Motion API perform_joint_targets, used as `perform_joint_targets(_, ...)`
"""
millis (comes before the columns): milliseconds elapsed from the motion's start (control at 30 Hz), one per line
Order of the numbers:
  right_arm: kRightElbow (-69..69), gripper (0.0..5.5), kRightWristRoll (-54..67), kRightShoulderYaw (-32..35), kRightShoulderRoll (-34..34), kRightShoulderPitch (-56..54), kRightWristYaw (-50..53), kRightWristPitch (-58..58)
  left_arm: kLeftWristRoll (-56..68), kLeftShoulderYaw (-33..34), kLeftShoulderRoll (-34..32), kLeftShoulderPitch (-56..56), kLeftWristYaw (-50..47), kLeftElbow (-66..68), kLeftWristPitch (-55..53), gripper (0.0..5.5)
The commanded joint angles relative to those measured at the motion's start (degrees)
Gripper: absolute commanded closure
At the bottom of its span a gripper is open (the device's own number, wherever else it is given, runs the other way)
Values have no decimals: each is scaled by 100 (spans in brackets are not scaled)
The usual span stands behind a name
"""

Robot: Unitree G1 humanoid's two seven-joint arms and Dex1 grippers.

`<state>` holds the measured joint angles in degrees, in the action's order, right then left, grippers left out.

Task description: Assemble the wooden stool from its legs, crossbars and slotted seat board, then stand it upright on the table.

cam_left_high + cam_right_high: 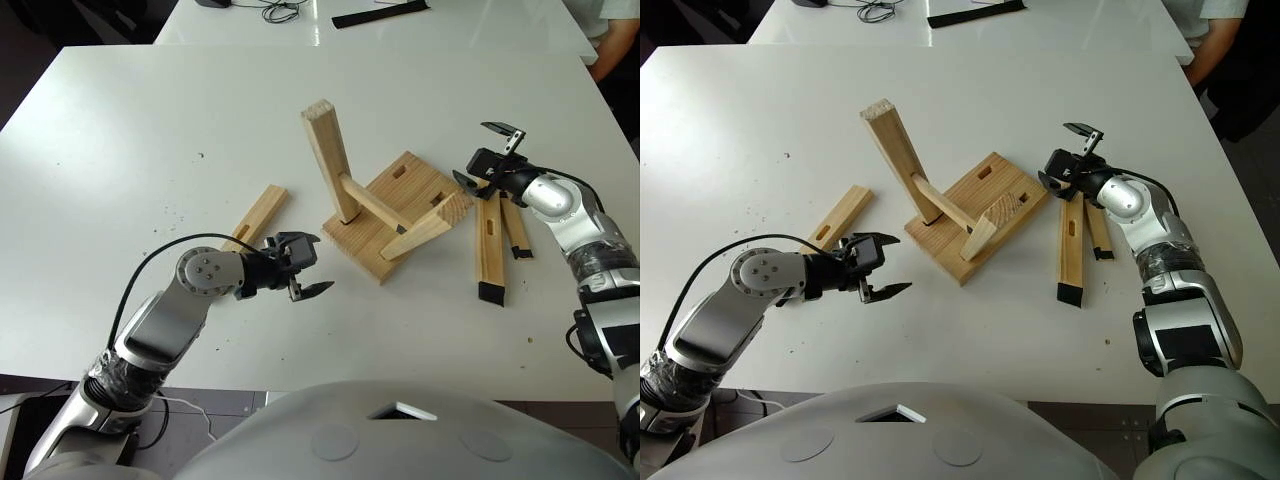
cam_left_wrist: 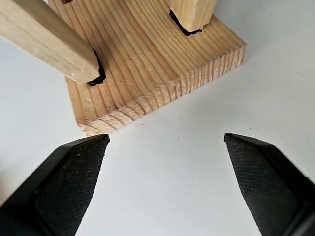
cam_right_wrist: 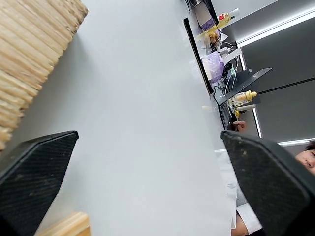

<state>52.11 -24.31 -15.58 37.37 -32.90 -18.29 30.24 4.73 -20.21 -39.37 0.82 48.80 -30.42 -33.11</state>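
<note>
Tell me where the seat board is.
Eye views: the seat board lies mid-table between the left gripper and right gripper, two legs slotted in.

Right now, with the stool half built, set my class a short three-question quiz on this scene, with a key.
1. True or false: legs fill all the slots in the seat board.
2. How many loose wooden pieces lie beside the right gripper? A one, B two, C four.
3. Fill in: the left gripper, near the board's near corner, is ____ (open or shut).

Key: 1 false, two legs are in and other slots are empty; 2 B; 3 open.
</note>
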Motion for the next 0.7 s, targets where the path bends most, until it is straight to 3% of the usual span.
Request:
perform_joint_targets(33,0,14,-30,-124,64,-22,-280,324,-67,-181,310,-47,-233,619,-19,116)
perform_joint_targets(333,-1289,14,343,-61,314,392,-1154,582,-458,-2,572,-667,-855,2225,672,116)
perform_joint_targets(700,-2302,14,264,-122,744,1181,-1746,413,-653,146,492,-1135,-804,2330,972,116)
